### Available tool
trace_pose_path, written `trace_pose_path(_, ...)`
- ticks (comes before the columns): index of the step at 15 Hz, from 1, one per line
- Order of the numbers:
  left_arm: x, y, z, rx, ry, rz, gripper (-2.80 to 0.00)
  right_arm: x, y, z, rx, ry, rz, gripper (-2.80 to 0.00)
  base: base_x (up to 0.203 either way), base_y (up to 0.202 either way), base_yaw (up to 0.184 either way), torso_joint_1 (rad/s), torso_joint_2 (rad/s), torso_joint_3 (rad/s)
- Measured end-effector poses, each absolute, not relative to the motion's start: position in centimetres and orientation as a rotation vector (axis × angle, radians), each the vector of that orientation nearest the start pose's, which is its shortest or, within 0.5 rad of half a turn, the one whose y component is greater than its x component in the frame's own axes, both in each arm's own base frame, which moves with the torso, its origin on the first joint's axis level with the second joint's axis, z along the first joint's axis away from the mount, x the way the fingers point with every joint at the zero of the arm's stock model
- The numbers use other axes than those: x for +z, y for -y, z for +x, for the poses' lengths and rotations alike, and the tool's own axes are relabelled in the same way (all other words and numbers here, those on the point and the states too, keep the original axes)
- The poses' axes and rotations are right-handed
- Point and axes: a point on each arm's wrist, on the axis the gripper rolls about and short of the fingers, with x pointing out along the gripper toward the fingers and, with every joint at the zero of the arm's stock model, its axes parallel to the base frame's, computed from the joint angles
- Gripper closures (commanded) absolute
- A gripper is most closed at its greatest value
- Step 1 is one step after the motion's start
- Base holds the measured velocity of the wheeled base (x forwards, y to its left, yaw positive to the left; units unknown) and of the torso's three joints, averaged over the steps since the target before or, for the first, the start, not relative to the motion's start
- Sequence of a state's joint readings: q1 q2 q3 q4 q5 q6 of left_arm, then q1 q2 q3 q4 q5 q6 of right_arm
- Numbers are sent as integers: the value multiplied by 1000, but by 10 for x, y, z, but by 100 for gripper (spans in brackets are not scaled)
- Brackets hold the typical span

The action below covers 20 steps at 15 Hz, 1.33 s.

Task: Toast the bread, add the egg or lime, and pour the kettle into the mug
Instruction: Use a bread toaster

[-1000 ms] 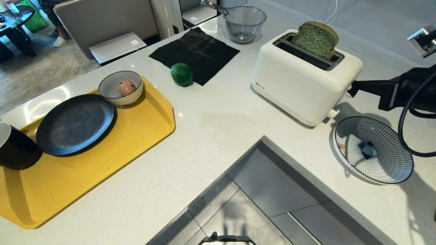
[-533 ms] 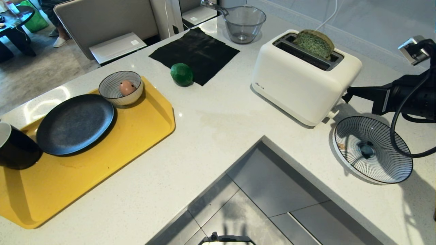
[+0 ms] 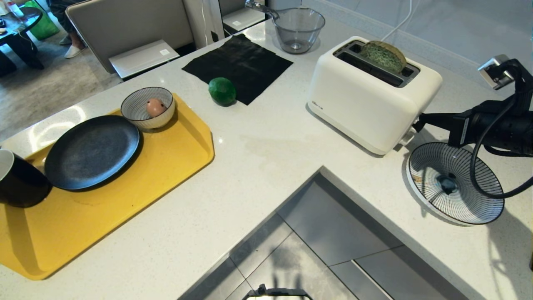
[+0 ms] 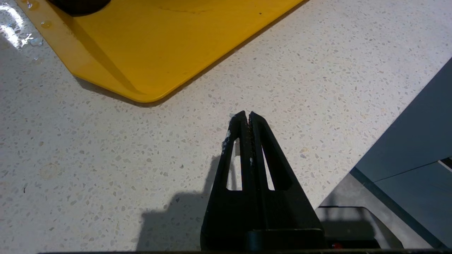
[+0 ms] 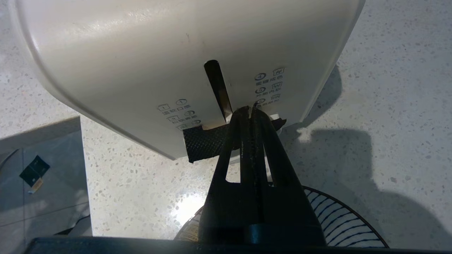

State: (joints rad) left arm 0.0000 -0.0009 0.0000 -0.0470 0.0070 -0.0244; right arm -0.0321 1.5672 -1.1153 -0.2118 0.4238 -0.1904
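Note:
The pale green bread point(image 3: 382, 56) sits low in the far slot of the white toaster point(image 3: 366, 104), only its top crust showing. My right gripper point(image 3: 419, 121) is shut, its tips point(image 5: 249, 110) against the toaster's end face on the black mesh-covered lever point(image 5: 203, 141), low in its slot. The lime point(image 3: 222, 91) lies at the edge of a black cloth point(image 3: 237, 62). An egg point(image 3: 155, 107) rests in a striped bowl point(image 3: 137, 114). The black mug point(image 3: 16, 183) stands on the yellow tray point(image 3: 125, 200). My left gripper point(image 4: 246, 114) is shut and empty, parked above the counter near the tray's corner point(image 4: 159, 46). The kettle stands at the back of the counter.
A black plate point(image 3: 91, 151) lies on the tray beside the mug. A striped plate point(image 3: 456, 183) sits under my right arm. The glass kettle point(image 3: 297, 29) stands at the back. The counter has a cut-out showing floor point(image 3: 333, 241) at the front.
The bread has sunk from standing tall to nearly level with the toaster's top. My right gripper has moved down the toaster's end face with the lever.

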Motion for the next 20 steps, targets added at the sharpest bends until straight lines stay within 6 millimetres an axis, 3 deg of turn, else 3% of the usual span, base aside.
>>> trace_pose_path(20, 80, 0, -23, 7, 48, -24, 0, 256, -1, 285, 451, -204, -143, 0, 0, 0, 0, 0, 0, 0)
